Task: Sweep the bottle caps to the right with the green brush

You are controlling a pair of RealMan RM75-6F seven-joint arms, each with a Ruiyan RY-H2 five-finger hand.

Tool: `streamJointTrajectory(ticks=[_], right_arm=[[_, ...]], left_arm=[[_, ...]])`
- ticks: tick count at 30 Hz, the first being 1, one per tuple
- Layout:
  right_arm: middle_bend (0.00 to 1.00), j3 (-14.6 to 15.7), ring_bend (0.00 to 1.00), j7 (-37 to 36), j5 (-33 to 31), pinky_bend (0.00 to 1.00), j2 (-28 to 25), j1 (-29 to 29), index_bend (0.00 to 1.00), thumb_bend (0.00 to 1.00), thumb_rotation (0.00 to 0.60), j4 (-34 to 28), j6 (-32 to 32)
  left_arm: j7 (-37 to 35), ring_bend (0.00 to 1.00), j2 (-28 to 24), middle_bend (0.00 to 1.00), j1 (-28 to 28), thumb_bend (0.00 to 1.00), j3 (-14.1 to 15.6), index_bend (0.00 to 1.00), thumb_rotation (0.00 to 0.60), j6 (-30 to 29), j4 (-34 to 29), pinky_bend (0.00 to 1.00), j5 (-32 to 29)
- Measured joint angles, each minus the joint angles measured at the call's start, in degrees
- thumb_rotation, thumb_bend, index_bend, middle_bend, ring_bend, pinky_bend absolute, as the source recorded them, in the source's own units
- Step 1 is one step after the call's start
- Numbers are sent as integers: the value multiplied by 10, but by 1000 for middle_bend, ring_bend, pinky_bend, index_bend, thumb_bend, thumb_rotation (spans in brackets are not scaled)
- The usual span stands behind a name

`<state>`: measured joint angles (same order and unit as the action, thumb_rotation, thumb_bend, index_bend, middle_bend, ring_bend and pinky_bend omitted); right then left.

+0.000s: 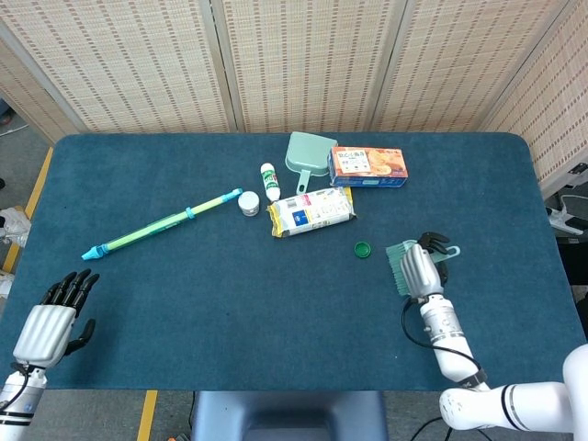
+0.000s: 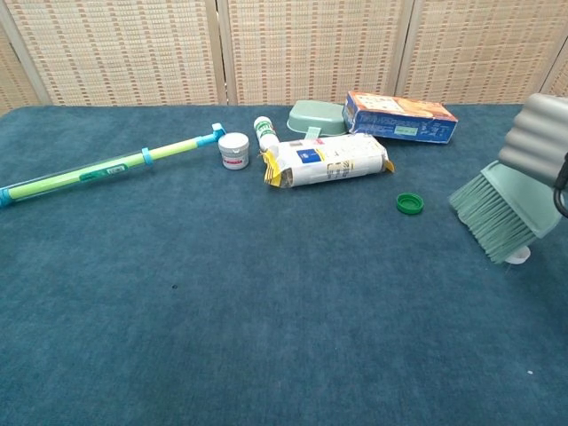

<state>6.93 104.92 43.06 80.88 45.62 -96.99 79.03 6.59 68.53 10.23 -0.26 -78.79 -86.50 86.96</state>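
Observation:
My right hand [image 1: 419, 270] grips the green brush [image 1: 401, 256] at the right side of the table, bristles pointing down to the left. In the chest view the brush [image 2: 498, 212] and the hand [image 2: 540, 132] sit at the right edge. A green bottle cap [image 1: 363, 249] lies on the cloth just left of the bristles, apart from them; the chest view shows the same cap [image 2: 410, 203]. A white cap [image 2: 517, 256] peeks out under the bristle tips. My left hand [image 1: 51, 318] hovers at the near left corner, fingers spread and holding nothing.
Behind the cap lie a snack packet [image 1: 310, 210], an orange box [image 1: 367, 166], a green dustpan [image 1: 308, 152], a small white bottle [image 1: 270, 181] and a white jar [image 1: 248, 202]. A long green-blue stick [image 1: 165, 223] lies to the left on the blue table [image 1: 230, 303].

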Motion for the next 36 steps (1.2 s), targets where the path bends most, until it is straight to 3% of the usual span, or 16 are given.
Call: streamJointTrajectory(ticks=[8, 16, 22, 29, 36], right_arm=[[832, 6, 583, -51, 10, 480, -36, -11, 928, 424, 600, 1, -1], [832, -18, 583, -130, 75, 480, -58, -5, 928, 424, 600, -54, -8], [832, -41, 583, -82, 55, 480, -7, 17, 928, 424, 600, -46, -9], [832, -76, 583, -33, -8, 480, 77, 52, 928, 424, 600, 30, -20], [832, -93, 583, -18, -52, 480, 109, 74, 929, 424, 600, 77, -28]], left_arm=[[10, 11, 6, 1, 2, 450, 0, 0, 600, 3, 0, 164, -3], [10, 11, 6, 1, 5, 449, -1, 0, 600, 8, -2, 165, -5], [8, 11, 5, 1, 6, 449, 0, 0, 600, 10, 0, 164, -6], [0, 12, 1, 0, 5, 449, -2, 0, 600, 10, 1, 164, -10], [-3, 12, 0, 1, 6, 451, -3, 0, 600, 16, 4, 164, -16]])
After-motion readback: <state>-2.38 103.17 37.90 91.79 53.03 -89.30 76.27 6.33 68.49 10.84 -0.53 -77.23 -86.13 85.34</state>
